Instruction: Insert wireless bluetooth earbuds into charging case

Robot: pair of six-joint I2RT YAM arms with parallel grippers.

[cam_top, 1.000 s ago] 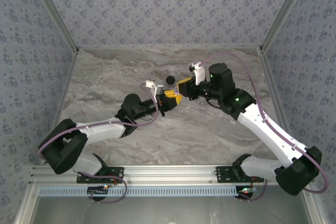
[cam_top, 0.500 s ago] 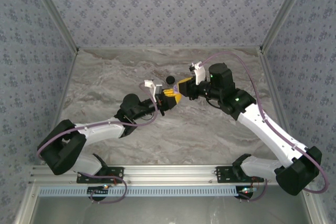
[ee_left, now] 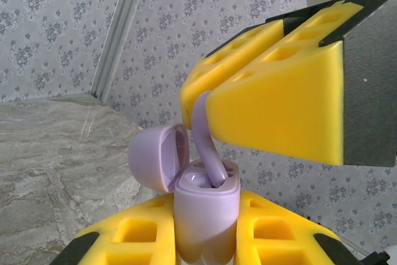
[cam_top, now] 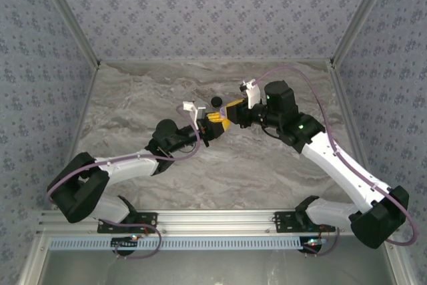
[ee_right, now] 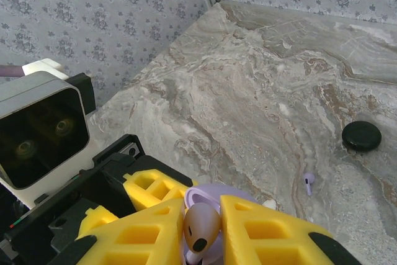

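Earbud [ee_left: 208,147] pinched in right fingers [ee_left: 279,116], its tip hidden inside open case [ee_left: 206,215] gripped by left fingers [ee_left: 279,235]

The left arm [cam_top: 127,163] and right arm [cam_top: 333,158] share one build: white shell links between bulky black joint housings, the largest housings nearest the aluminium rail [cam_top: 213,217], where black base plates hold them down. A lavender cable [cam_top: 293,75] loops along each arm, running away from the rail. A small green light [cam_top: 301,125] glows on the right arm, far from the rail. Each wrist carries a white camera block [ee_right: 40,125] with dark lenses. The left hand [ee_left: 206,231] and right hand [ee_right: 201,231] have black-backed fingers faced with yellow pads [ee_right: 263,234] moulded with square pockets.
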